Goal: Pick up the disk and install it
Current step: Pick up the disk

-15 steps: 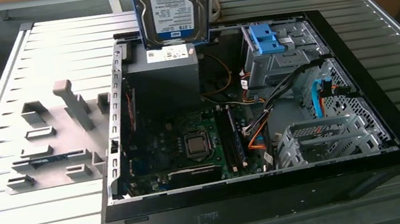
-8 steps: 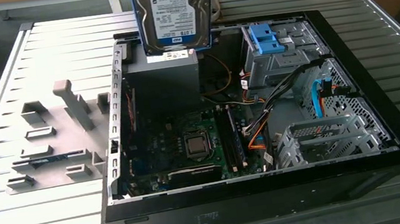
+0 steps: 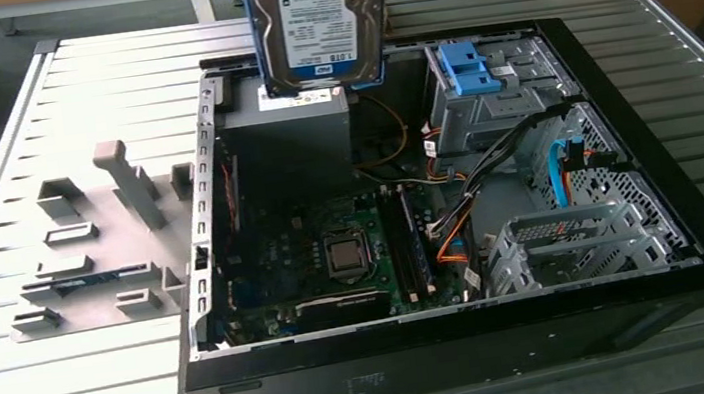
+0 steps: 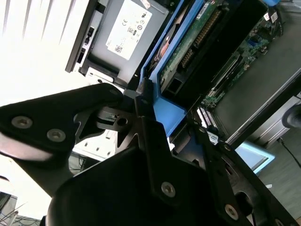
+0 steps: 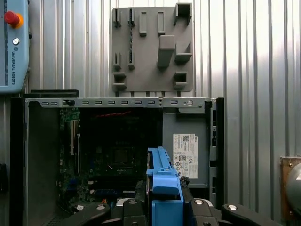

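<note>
Slatted metal surface (image 3: 67,393): carries the case and the fixture plate. Grey fixture plate (image 3: 91,259): lies flat beside the open computer case (image 3: 208,275), on the exterior view's left of it, one pair of its slots holding a memory stick. The computer case lies on its side, with the motherboard (image 3: 331,250) exposed inside and the power supply (image 3: 290,129) at the far end. The disk (image 3: 317,20): off the surface, hanging upright on edge directly above the case's power supply, label facing the exterior camera. End effector (image 5: 165,206): closed on the disk, fingers clamping the blue frame along one narrow edge; the second wrist view shows the green circuit-board side clear of the fingers (image 4: 141,101). Blue bracket (image 3: 468,67): seated on the drive cage inside the case, on the exterior view's right of the disk. Handling, by judgement: rigid, dense for its size, shock-sensitive; bare metal faces likely slippery; best held by the framed edges, never the circuit board or connector.
</note>
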Controlling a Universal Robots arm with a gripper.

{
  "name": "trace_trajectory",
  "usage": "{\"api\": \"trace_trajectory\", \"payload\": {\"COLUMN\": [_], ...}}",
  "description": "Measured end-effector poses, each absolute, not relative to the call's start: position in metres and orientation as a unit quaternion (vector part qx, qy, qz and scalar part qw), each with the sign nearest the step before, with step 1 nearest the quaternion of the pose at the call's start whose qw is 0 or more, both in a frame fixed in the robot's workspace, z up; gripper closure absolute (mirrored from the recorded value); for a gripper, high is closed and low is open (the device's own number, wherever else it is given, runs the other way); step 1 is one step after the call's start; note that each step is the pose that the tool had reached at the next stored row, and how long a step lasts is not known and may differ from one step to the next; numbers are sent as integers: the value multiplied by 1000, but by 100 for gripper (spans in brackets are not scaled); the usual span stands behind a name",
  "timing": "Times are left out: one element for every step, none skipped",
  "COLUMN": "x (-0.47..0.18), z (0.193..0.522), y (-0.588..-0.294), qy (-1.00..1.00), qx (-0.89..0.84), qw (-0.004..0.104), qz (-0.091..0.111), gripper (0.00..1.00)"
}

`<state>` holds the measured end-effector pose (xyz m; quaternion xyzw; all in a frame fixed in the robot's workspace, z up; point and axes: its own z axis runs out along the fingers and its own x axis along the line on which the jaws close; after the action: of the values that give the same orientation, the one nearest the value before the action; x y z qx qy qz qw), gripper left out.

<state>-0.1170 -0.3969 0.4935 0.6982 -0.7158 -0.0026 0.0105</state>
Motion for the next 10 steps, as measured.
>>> {"api": "trace_trajectory", "payload": {"x": [-115, -112, -109, -106, -103, -102, -102, -102, -102, -102], "z": [494, 493, 493, 493, 493, 493, 493, 493, 493, 493], "y": [-397, -397, -397, -397, -397, -397, -398, -400, -401, -404], "qy": [-716, -716, -716, -716, -716, -716, -716, -716, -716, -716], "qx": [698, 698, 698, 698, 698, 698, 698, 698, 698, 698], "qw": [10, 10, 10, 10, 10, 10, 10, 10, 11, 11], "qz": [-3, -3, -3, -3, -3, -3, -3, -3, -2, -2], "gripper": [63, 63, 63, 63, 63, 63, 63, 63, 63, 63]}}
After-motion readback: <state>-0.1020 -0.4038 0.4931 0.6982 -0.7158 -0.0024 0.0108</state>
